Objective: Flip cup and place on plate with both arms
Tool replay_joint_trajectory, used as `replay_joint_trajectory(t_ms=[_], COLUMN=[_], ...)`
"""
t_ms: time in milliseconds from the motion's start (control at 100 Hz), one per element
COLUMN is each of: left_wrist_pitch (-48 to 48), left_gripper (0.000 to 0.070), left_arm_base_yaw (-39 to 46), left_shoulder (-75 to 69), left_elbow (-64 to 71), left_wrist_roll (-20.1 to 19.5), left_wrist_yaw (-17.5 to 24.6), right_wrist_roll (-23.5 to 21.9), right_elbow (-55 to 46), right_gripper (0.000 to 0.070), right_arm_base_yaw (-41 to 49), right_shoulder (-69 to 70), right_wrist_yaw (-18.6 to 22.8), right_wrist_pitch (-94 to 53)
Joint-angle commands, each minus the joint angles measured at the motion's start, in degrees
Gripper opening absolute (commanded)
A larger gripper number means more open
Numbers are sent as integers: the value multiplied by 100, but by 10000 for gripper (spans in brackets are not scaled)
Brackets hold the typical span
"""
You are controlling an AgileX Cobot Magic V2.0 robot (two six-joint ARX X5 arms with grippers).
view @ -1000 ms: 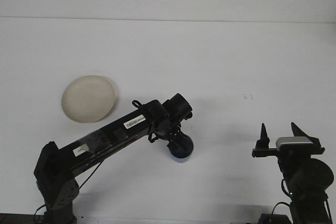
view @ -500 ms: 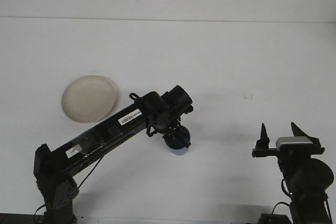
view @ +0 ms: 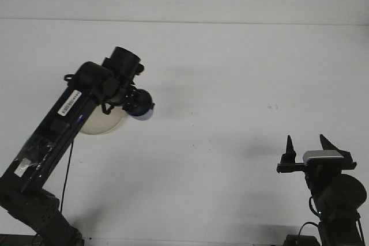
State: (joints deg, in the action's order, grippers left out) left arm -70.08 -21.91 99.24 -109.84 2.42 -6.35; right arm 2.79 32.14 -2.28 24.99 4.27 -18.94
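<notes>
My left arm reaches up and to the right, and its gripper (view: 136, 101) is shut on a blue cup (view: 140, 108) held in the air. The cup hangs at the right edge of the cream plate (view: 102, 124), which lies on the white table and is mostly hidden behind the arm. The cup's orientation is hard to tell. My right gripper (view: 304, 147) stands at the lower right, far from the cup, fingers pointing up, open and empty.
The white table (view: 230, 84) stretches between the two arms. A pale wall runs along the back edge. A small faint mark (view: 272, 106) sits on the table right of centre.
My left arm has swung up and to the left, carrying the blue cup from the table's middle to the plate's right edge. The right arm has not moved.
</notes>
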Motion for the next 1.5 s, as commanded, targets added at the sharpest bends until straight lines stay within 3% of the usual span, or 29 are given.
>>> replay_joint_trajectory(t_ms=[0, 430, 1130, 1200, 1350, 1410, 1490], left_wrist_pitch=[-4, 323, 450, 470, 461, 461, 487], left_gripper=[9, 9, 20, 83, 379, 432, 435], left_arm_base_yaw=[376, 2006, 2227, 2229, 2229, 2229, 2234], left_shoulder=[120, 610, 1770, 1770, 1768, 1757, 1720], left_elbow=[-120, -87, -87, -87, -90, -96, -103], left_wrist_roll=[-46, 0, 0, 2, 17, 17, 15], left_wrist_yaw=[-59, -48, -48, -48, -48, -50, -50], right_wrist_roll=[24, 24, 26, 26, 26, 26, 26], right_elbow=[74, 74, 74, 74, 74, 74, 74], right_gripper=[573, 573, 573, 573, 573, 573, 573], right_arm_base_yaw=[7, 7, 7, 7, 4, 7, 7], right_shoulder=[11, 11, 13, 11, 13, 13, 13], right_wrist_yaw=[-20, -22, -22, -22, -22, -22, -22], right_wrist_pitch=[46, 48, 48, 48, 48, 48, 48])
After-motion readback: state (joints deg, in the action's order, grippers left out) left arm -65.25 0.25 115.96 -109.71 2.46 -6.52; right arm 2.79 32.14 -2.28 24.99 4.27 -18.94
